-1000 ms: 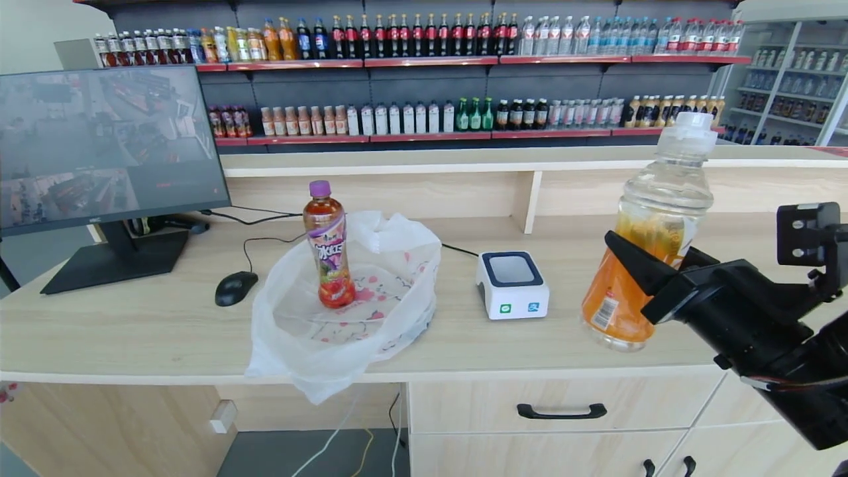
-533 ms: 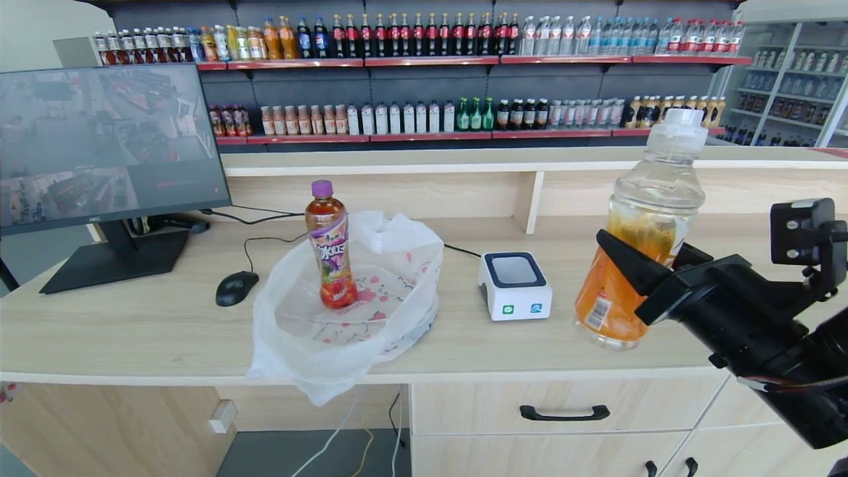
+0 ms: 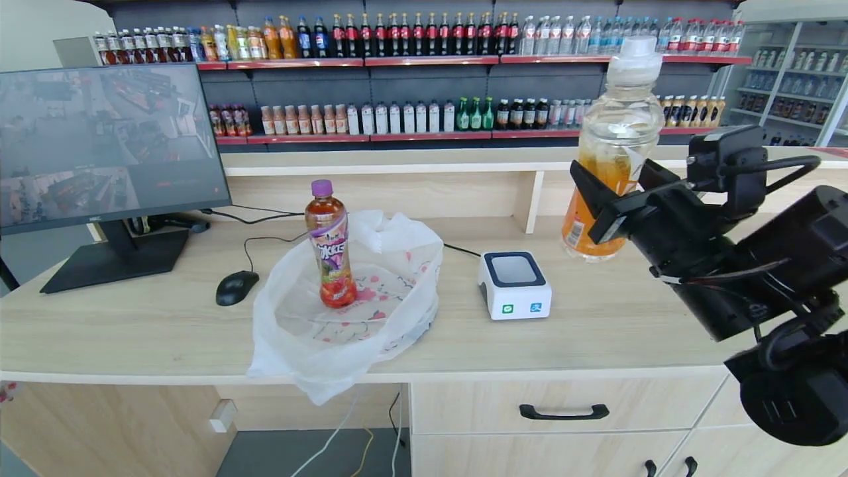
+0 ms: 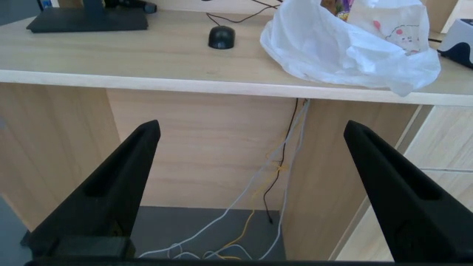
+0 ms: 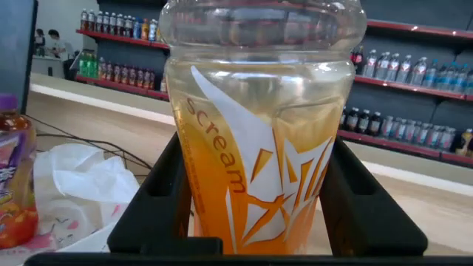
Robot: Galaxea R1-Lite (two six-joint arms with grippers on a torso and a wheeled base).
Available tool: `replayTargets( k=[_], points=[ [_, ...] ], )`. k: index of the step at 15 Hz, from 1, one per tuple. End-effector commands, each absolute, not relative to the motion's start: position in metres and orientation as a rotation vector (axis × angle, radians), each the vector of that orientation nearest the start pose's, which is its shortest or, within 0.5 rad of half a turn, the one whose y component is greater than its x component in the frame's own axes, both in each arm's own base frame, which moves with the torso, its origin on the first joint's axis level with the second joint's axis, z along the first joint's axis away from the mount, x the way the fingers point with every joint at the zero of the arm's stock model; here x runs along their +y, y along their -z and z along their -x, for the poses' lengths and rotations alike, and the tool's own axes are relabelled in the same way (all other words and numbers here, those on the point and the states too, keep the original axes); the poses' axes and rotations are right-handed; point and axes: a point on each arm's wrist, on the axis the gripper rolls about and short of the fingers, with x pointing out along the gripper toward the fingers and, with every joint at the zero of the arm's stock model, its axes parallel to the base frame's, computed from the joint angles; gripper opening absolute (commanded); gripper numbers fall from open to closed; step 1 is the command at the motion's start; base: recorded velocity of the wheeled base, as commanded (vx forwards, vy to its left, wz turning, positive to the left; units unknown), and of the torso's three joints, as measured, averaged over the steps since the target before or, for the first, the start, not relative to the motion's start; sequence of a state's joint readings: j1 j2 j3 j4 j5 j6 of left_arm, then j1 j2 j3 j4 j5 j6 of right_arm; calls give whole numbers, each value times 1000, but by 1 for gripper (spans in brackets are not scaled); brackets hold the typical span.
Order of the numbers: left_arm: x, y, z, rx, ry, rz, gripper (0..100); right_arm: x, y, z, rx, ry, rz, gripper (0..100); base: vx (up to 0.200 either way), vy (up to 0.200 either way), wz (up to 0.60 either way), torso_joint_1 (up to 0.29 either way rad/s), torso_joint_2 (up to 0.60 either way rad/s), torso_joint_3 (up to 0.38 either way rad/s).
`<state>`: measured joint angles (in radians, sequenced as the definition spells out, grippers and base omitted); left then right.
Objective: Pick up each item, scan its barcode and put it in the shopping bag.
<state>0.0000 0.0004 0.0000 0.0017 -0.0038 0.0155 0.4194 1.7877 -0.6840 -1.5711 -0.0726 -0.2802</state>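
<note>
One orange bottle [image 3: 606, 165] is hanging upright in your right gripper [image 3: 613, 192], jaws clamping its middle, likely keeping the low barcode uncovered, above the counter [image 3: 165, 331] near the scanner [image 3: 514, 283]. Your left gripper [image 4: 251, 133] is idling wide open, holding nothing.

Monitor [image 3: 109, 142] sits upper left, mouse [image 3: 235, 287] below-right of it on the counter [image 3: 596, 324]; bottle shelves [image 3: 424, 63] line the top.

Right tool [image 3: 609, 180] held high, jaws clamped on orange bottle [image 3: 616, 132], left tool [image 4: 251, 127] down low, jaws wide apart
</note>
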Motion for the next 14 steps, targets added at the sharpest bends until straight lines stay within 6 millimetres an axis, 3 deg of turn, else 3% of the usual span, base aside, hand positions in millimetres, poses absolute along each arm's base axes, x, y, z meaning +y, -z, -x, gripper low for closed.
replayTargets(
  k=[1,6,11,14],
  points=[
    [0,-75,23,1,5,-15,100,137,-206,-305,-502,-269,225,0,0,0,0,0,0,0],
    [0,-75,23,1,5,-15,100,173,-203,-332,-591,-364,287,0,0,0,0,0,0,0],
    [0,-75,23,2,3,-15,100,186,-180,-349,-626,-507,406,0,0,0,0,0,0,0],
    [0,-75,23,2,3,-15,100,181,-170,-357,-634,-535,484,0,0,0,0,0,0,0]
  ],
)
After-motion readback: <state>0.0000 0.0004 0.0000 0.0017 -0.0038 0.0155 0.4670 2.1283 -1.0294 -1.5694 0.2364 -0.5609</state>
